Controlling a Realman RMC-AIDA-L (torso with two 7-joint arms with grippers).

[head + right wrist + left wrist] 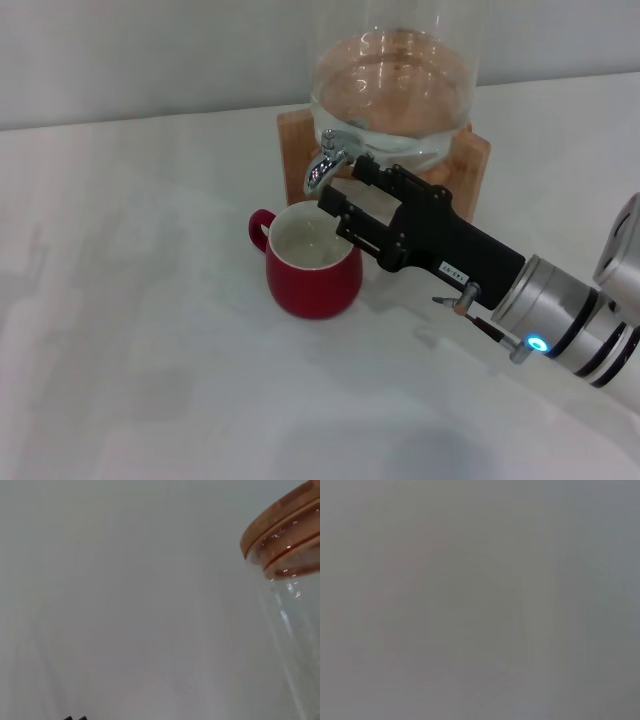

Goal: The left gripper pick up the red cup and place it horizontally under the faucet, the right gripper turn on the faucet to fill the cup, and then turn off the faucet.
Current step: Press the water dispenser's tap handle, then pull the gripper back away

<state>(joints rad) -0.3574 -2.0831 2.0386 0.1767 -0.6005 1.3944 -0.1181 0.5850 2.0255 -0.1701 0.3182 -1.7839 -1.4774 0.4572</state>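
Observation:
The red cup [312, 268] stands upright on the white table, right under the chrome faucet [325, 160]. Its handle points to the left and its white inside looks wet. My right gripper [342, 186] reaches in from the right, above the cup's far rim. Its two black fingers stand apart, with the tips just right of the faucet's spout. I cannot tell whether they touch the faucet. The left gripper is not in any view, and the left wrist view shows only flat grey.
The faucet is fitted to a clear glass jar [395, 90] holding water, on a wooden stand [472, 160] at the back. The right wrist view shows the jar's glass wall [295, 620] and wooden lid [280, 520]. The white table [130, 330] stretches left and forward.

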